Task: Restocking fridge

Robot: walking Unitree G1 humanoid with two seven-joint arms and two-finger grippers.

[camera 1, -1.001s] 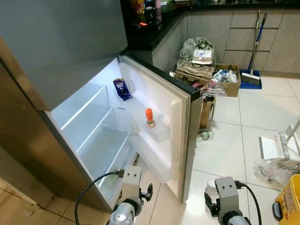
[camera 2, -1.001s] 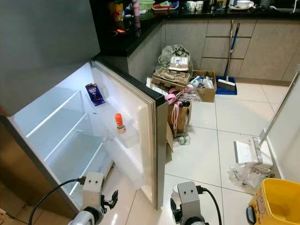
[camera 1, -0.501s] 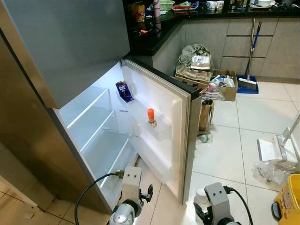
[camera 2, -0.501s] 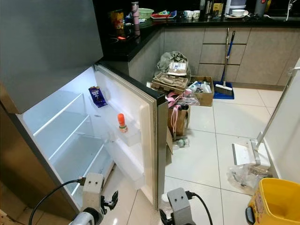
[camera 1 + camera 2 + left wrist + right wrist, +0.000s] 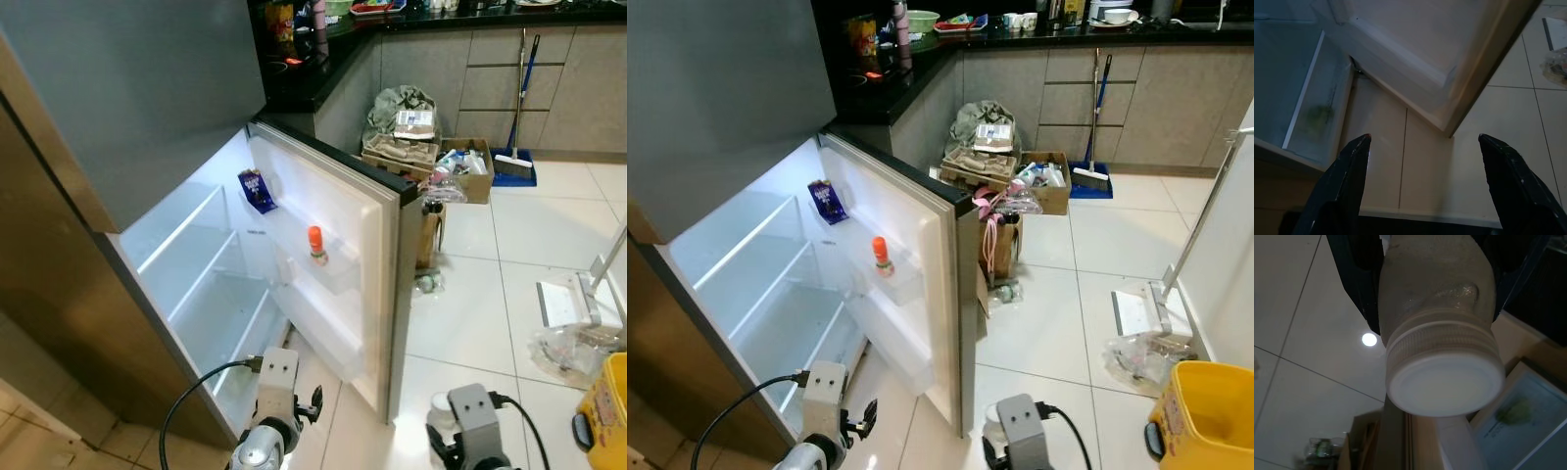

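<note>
Holding a white-capped bottle point(image 5: 1437, 328) clamped in my right gripper point(image 5: 1425, 279), low by the open door's point(image 5: 333, 230) edge; left gripper point(image 5: 1422, 183) spread wide, empty. Fridge shelves point(image 5: 196, 255) look bare; door bin point(image 5: 338, 274) holds one orange-capped bottle point(image 5: 315, 245). Restocking barely begun, I judge.

An open silver refrigerator point(image 5: 118, 176) fills the frame's left, its white door point(image 5: 328, 264) swung toward centre. On the door's middle shelf stands an orange-capped bottle point(image 5: 315, 244); a purple packet point(image 5: 257, 188) sits higher, apparently on the door's upper shelf. Cardboard boxes point(image 5: 421, 147) lie behind, upper centre. A yellow bin point(image 5: 1205, 411) sits lower right.
</note>
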